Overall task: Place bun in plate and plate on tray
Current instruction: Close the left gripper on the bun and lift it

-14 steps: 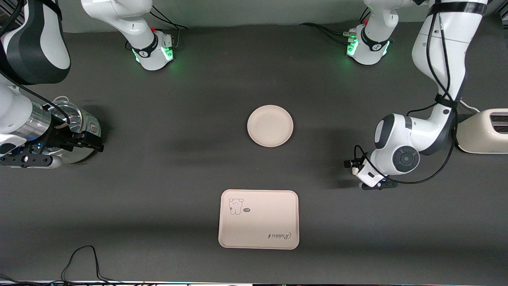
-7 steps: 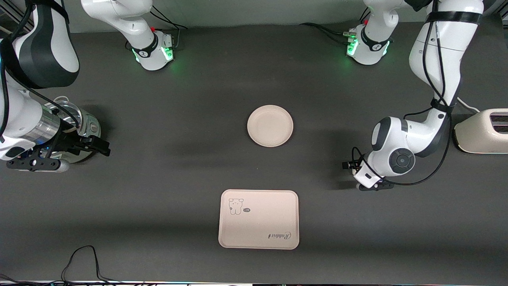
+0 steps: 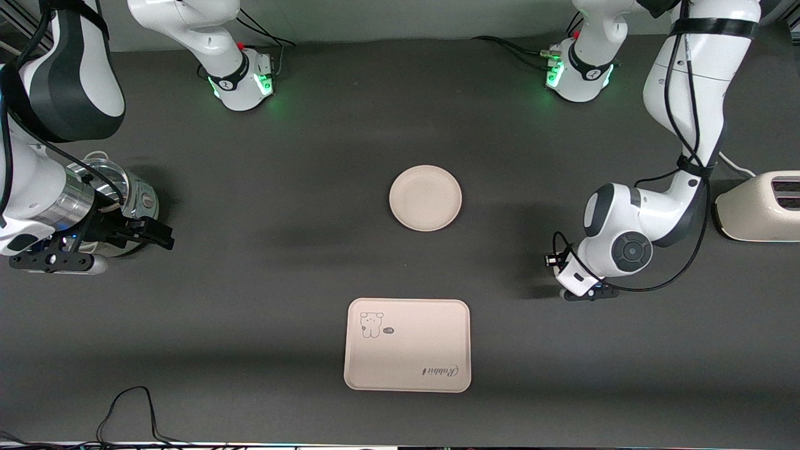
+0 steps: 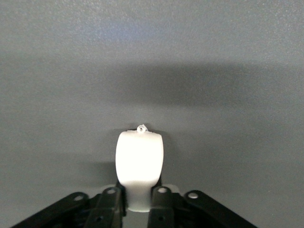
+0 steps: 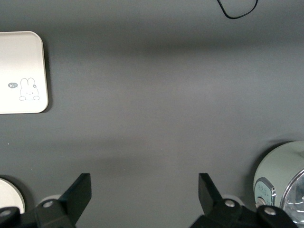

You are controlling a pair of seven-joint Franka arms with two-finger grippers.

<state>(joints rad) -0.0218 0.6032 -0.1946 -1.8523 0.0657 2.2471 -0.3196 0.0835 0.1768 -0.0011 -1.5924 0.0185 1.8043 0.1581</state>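
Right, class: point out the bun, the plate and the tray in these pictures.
bun (image 4: pixel 140 161): left wrist view, on its smooth white middle, between the left gripper's fingers.
plate (image 3: pixel 425 198): front view, on its bare centre.
tray (image 3: pixel 407 345): front view, on its bare middle, between the bear drawing and the script word.

Small white rounded bun (image 4: pixel 139 168): hidden in front view under left arm's gripper (image 3: pixel 578 282); lower end tucked between black fingers in left wrist view.
Left gripper fingers: covered by white wrist in front view.
Cream rectangular tray with bunny drawing (image 5: pixel 21 72): cut off by right wrist picture's edge.
Round cream-white plate (image 5: pixel 8 195): only sliver at same picture's corner.
Pale green pot with shiny rim (image 5: pixel 281 183): cut off at edge.
White toaster (image 3: pixel 761 207): cut off at front picture's edge.
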